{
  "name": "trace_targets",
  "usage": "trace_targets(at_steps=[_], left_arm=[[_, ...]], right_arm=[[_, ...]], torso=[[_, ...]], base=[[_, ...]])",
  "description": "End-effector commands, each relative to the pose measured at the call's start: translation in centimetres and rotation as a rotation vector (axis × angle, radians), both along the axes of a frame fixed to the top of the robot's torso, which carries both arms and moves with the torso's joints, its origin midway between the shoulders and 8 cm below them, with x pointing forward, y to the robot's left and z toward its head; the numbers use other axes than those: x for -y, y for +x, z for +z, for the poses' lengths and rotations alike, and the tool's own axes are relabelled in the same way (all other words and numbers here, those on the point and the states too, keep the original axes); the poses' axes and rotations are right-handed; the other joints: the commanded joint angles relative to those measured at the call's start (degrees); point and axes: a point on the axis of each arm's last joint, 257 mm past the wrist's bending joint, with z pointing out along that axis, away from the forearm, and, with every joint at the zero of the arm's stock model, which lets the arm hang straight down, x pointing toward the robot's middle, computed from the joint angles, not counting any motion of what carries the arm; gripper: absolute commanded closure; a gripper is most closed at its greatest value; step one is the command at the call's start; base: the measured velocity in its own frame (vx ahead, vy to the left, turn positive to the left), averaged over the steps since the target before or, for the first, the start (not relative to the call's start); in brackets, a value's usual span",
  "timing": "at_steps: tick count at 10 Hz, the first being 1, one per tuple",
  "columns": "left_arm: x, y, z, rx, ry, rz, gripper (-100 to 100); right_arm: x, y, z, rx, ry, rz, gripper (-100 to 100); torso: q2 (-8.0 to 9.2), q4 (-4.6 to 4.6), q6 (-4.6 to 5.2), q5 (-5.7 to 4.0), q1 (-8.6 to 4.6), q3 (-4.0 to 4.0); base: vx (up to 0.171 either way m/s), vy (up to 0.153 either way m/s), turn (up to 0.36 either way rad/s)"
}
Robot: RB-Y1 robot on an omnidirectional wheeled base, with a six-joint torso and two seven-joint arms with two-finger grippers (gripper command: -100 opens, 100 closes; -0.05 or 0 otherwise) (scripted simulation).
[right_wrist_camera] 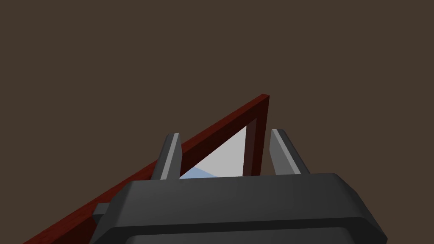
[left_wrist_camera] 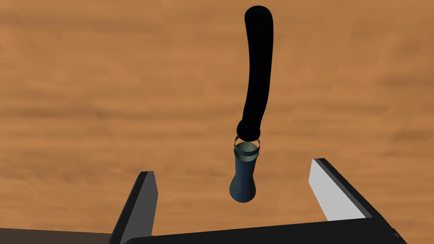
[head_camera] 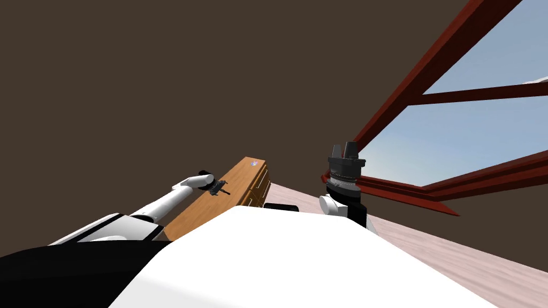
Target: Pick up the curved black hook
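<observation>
The hook (left_wrist_camera: 257, 72) lies on a wooden dresser top (left_wrist_camera: 84, 106): a long, curved black arm joined by a thin ring to a short dark blue flared base (left_wrist_camera: 243, 186). My left gripper (left_wrist_camera: 232, 167) hangs open just above it, and the blue base sits between the two fingers without touching either, while the black arm runs away beyond the fingertips. In the head view the left gripper (head_camera: 219, 188) is over the middle of the dresser top (head_camera: 235, 184). My right gripper (head_camera: 344, 149) is raised by the window, open and holding nothing.
The dresser (head_camera: 259, 187) is narrow and long, with drawer fronts on its right side and a small coloured item (head_camera: 255, 162) at its far end. A dark brown wall stands behind it. A red-framed window (head_camera: 428, 101) is at the right, above pale floor (head_camera: 428, 240).
</observation>
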Motion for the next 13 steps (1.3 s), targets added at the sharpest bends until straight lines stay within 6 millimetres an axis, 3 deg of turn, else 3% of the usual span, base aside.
trace_targets(at_steps=[1, 2, 3, 4, 5, 7, 8, 12, 13], left_arm=[[0.3, -2.0, -0.8, -0.055, -0.015, 0.018, -100], [0.4, -3.4, -1.4, -0.093, -0.027, 0.033, -100], [0.2, -2.4, -1.1, -0.068, -0.020, 0.023, -100], [0.2, -2.6, -1.2, -0.074, -0.022, 0.025, 0], [0.5, -2.9, -2.4, -0.071, -0.019, 0.031, -100], [0.6, -2.9, -2.6, -0.072, -0.020, 0.033, -100], [0.6, -2.9, -2.7, -0.070, -0.019, 0.032, 100], [0.4, -3.0, -2.6, -0.073, -0.017, 0.033, 100], [0.4, -3.0, -2.6, -0.073, -0.017, 0.033, 0]], right_arm=[[0.0, 0.0, 0.0, 0.000, 0.000, 0.000, 0], [0.0, 0.0, 0.0, 0.000, 0.000, 0.000, 0], [0.0, 0.0, 0.0, 0.000, 0.000, 0.000, 0], [0.0, 0.0, 0.0, 0.000, 0.000, 0.000, 0], [0.0, 0.0, 0.0, 0.000, 0.000, 0.000, 0], [0.0, 0.0, 0.0, 0.000, 0.000, 0.000, 0], [0.0, 0.0, 0.0, 0.000, 0.000, 0.000, 0], [0.0, 0.0, 0.0, 0.000, 0.000, 0.000, 0], [0.0, 0.0, 0.0, 0.000, 0.000, 0.000, 0]], torso=[[0.00, 0.00, 0.00, 0.00, 0.00, 0.00], [-0.02, -0.01, -0.02, -0.01, -0.03, -0.01], [-0.04, -0.01, -0.01, -0.01, -0.06, -0.03], [-0.01, 0.00, -0.04, -0.03, -0.13, -0.01], [0.02, 0.00, -0.04, -0.05, -0.19, 0.01], [0.02, 0.00, -0.03, -0.02, -0.08, 0.01], [0.03, 0.01, -0.04, -0.04, -0.14, 0.02], [-0.14, -0.04, 0.08, 0.14, -0.03, -0.09], [-0.15, -0.05, 0.08, 0.14, -0.02, -0.10]], base=[[0.021, 0.047, -0.137], [0.022, 0.040, -0.123], [0.010, 0.019, -0.026], [0.000, 0.000, 0.000], [0.001, 0.028, -0.050], [0.003, 0.029, -0.027], [0.000, 0.000, 0.000], [-0.001, 0.001, 0.007], [0.000, 0.000, 0.000]])
